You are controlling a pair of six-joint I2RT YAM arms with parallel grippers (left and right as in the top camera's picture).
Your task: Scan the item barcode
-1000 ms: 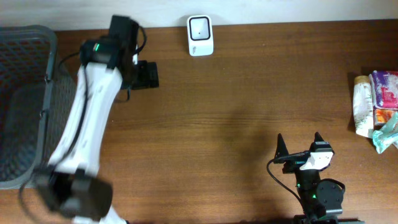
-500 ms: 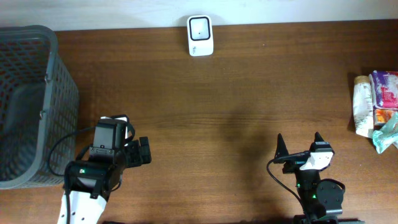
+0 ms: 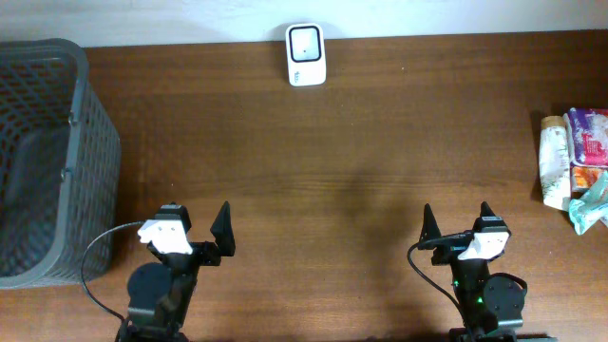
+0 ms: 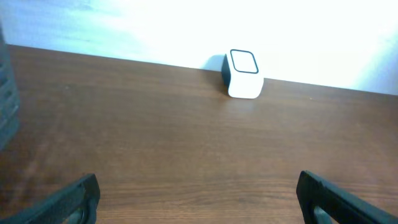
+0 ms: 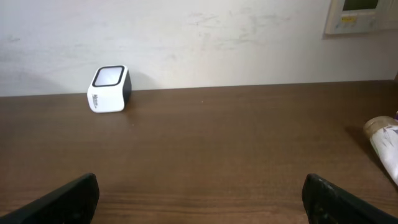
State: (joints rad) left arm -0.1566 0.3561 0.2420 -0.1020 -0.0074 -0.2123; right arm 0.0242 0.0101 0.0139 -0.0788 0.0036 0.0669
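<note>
The white barcode scanner (image 3: pixel 306 54) stands at the back edge of the table, by the wall; it also shows in the left wrist view (image 4: pixel 244 73) and the right wrist view (image 5: pixel 109 88). A small heap of packaged items (image 3: pixel 575 169) lies at the far right edge, with a cream tube (image 3: pixel 553 161) nearest the middle; its cap end (image 5: pixel 384 138) shows in the right wrist view. My left gripper (image 3: pixel 195 217) (image 4: pixel 198 194) is open at the front left with nothing in it. My right gripper (image 3: pixel 456 213) (image 5: pixel 200 190) is open at the front right, also holding nothing.
A grey mesh basket (image 3: pixel 95 152) stands at the left edge of the table, its side just showing in the left wrist view (image 4: pixel 4 93). A pale wall runs behind the table, with a wall panel (image 5: pixel 364 14) at the upper right.
The left arm has drawn back from the far left, by the basket, to the front left edge. The right arm has not moved.
</note>
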